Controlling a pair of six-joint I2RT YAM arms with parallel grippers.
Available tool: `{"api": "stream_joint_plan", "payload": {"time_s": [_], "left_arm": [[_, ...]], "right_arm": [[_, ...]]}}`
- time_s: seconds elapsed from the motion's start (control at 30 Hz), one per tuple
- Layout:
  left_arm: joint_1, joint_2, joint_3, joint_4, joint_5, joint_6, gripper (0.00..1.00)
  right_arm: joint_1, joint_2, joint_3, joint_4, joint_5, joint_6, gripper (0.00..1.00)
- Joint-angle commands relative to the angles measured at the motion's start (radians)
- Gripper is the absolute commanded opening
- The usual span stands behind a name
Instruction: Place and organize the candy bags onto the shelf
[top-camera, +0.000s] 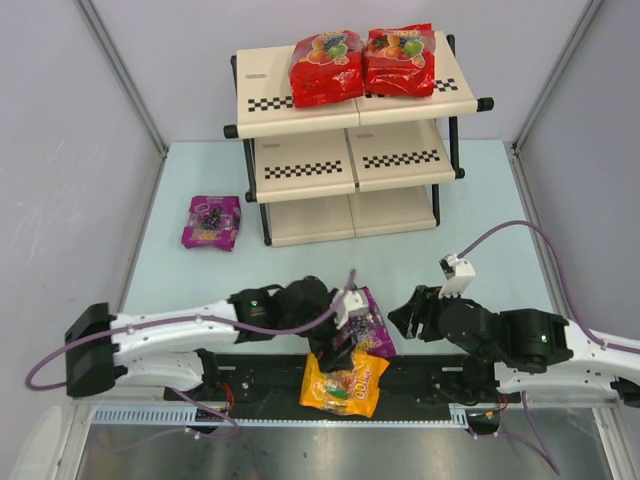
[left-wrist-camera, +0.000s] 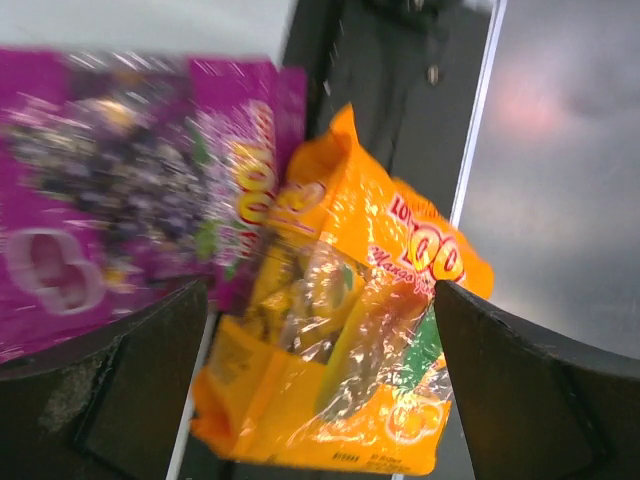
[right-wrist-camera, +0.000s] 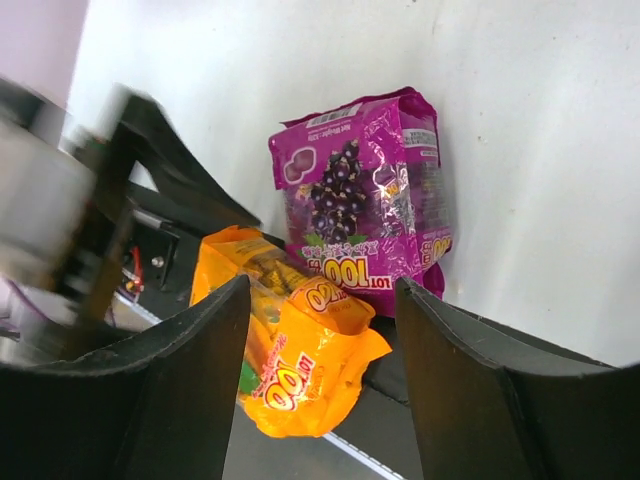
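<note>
- Top external view: the shelf (top-camera: 300, 168) stands at the far end of the pale table (top-camera: 480, 200), with grey walls close on either side.
- The left red bag (top-camera: 326, 66) and the right red bag (top-camera: 400, 60) lie touching on the top tier, and the left one stops short of the front edge. The two lower tiers show bare cream panels.
- The far purple bag (top-camera: 211, 221) lies flat, alone, left of the shelf's foot and near the table's left edge.
- Bare tabletop runs from the shelf's foot to the arms.
- The near purple bag (right-wrist-camera: 365, 200) sits at the table's near edge. It reads "LOT 100" under a picture of grapes.
- The orange bag (left-wrist-camera: 340, 330) touches it and lies off the edge, on the black base rail. "100" is legible on it; the smaller print blurs.
- The left gripper (left-wrist-camera: 320, 385) hangs over the orange bag with its jaws spread wide, gripping nothing.
- The right gripper (right-wrist-camera: 320, 390) is just right of the pair, its jaws part open and holding nothing.
</note>
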Motion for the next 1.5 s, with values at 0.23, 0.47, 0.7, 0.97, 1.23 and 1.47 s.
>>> {"api": "stream_joint_plan", "payload": {"time_s": [0.23, 0.47, 0.7, 0.97, 1.23, 1.47], "left_arm": [[-0.097, 0.182, 0.005, 0.06, -0.033, -0.001, 1.0], [-0.1, 0.267, 0.003, 0.043, 0.016, -0.024, 0.54], [-0.104, 0.316, 0.034, 0.048, 0.035, -0.04, 0.0], [-0.089, 0.196, 0.162, 0.001, -0.136, -0.052, 0.0], [0.116, -0.093, 0.192, 0.074, -0.243, -0.167, 0.0], [0.244, -0.216, 0.034, 0.35, -0.387, -0.319, 0.0]], "right_arm": [[0.004, -0.042, 0.04, -0.018, 0.056, -0.017, 0.64], [0.004, -0.067, 0.038, -0.051, 0.066, -0.008, 0.64], [0.002, -0.104, 0.038, -0.053, 0.082, -0.005, 0.63], [0.002, -0.147, 0.041, -0.054, 0.127, 0.003, 0.63], [0.002, -0.148, 0.074, -0.108, 0.208, 0.038, 0.63], [0.002, -0.087, 0.075, -0.159, 0.236, 0.087, 0.63]]}}
